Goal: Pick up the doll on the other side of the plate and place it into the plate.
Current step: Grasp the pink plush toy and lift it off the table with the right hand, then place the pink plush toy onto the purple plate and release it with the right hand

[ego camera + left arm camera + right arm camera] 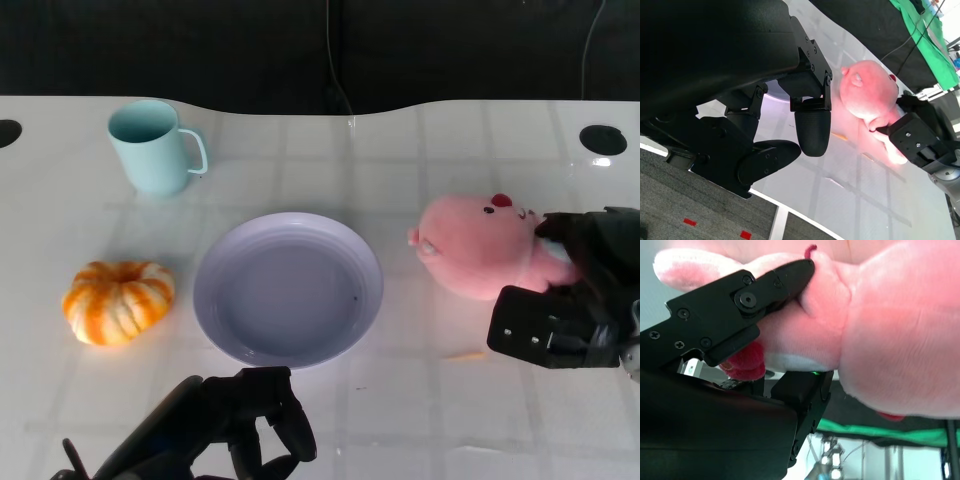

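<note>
A pink plush doll (478, 247) lies on the table just right of the lavender plate (288, 288), its head turned toward the plate. My right hand (570, 290) grips the doll's body from the right; in the right wrist view its fingers (740, 310) press into the pink plush (890, 340). The left wrist view shows the doll (870, 92) with the right hand (917, 137) closed around it. My left hand (235, 425) hovers below the plate's near rim with fingers (810, 125) curled in and nothing in them.
A light blue mug (152, 146) stands at the back left. An orange and white pumpkin (117, 300) sits left of the plate. The table's near edge (785, 205) runs under my left hand. A dark hole (603, 139) marks the far right.
</note>
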Action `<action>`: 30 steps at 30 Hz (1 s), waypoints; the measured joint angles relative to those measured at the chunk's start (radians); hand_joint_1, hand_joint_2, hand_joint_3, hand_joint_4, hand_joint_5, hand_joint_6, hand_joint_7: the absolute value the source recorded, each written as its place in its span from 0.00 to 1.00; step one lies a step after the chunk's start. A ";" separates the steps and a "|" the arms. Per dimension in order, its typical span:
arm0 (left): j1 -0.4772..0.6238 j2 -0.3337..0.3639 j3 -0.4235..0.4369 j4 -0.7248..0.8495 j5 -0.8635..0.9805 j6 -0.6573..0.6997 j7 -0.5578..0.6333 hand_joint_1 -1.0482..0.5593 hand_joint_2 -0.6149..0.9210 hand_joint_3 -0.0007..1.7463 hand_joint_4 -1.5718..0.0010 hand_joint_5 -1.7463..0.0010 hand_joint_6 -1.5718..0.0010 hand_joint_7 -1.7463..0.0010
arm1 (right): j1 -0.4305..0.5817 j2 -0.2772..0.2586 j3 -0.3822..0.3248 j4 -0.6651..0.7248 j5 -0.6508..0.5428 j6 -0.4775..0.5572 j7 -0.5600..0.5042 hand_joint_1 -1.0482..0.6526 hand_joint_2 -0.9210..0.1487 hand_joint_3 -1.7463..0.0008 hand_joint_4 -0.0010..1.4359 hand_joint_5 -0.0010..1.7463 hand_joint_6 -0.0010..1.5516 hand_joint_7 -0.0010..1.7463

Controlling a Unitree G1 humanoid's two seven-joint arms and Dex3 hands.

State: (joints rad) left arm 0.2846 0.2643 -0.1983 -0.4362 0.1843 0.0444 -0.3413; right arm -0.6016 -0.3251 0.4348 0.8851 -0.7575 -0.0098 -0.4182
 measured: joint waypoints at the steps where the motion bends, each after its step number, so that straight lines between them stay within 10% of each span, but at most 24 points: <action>1: -0.001 -0.001 0.000 0.000 0.000 0.000 0.000 0.54 0.78 0.53 0.58 0.00 0.58 0.20 | 0.001 0.000 -0.007 -0.003 0.007 -0.006 -0.009 0.51 0.02 0.96 0.58 1.00 0.52 0.77; 9: -0.015 -0.007 0.000 0.026 -0.001 0.002 0.000 0.54 0.79 0.53 0.58 0.00 0.59 0.20 | 0.001 -0.001 -0.036 -0.046 0.038 -0.058 -0.041 0.51 0.01 0.92 0.63 1.00 0.46 0.99; 12: -0.021 -0.010 -0.002 0.040 0.001 -0.004 0.000 0.54 0.79 0.52 0.58 0.00 0.59 0.20 | -0.002 -0.001 -0.044 -0.094 0.060 -0.091 -0.006 0.52 0.46 0.41 0.63 1.00 0.49 0.98; 15: -0.033 -0.013 -0.003 0.061 0.003 -0.019 0.000 0.54 0.79 0.52 0.58 0.00 0.59 0.19 | -0.016 0.002 -0.063 -0.152 0.103 -0.119 0.075 0.51 0.56 0.26 0.64 1.00 0.49 1.00; 30: -0.038 -0.027 -0.006 0.106 0.013 -0.055 0.020 0.53 0.81 0.49 0.58 0.00 0.59 0.20 | -0.205 0.137 -0.028 -0.213 0.136 -0.093 0.293 0.48 0.54 0.30 0.67 1.00 0.53 0.95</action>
State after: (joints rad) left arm 0.2463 0.2368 -0.2039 -0.3307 0.1975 -0.0107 -0.3217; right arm -0.8064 -0.1880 0.4066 0.6718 -0.6214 -0.1030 -0.1248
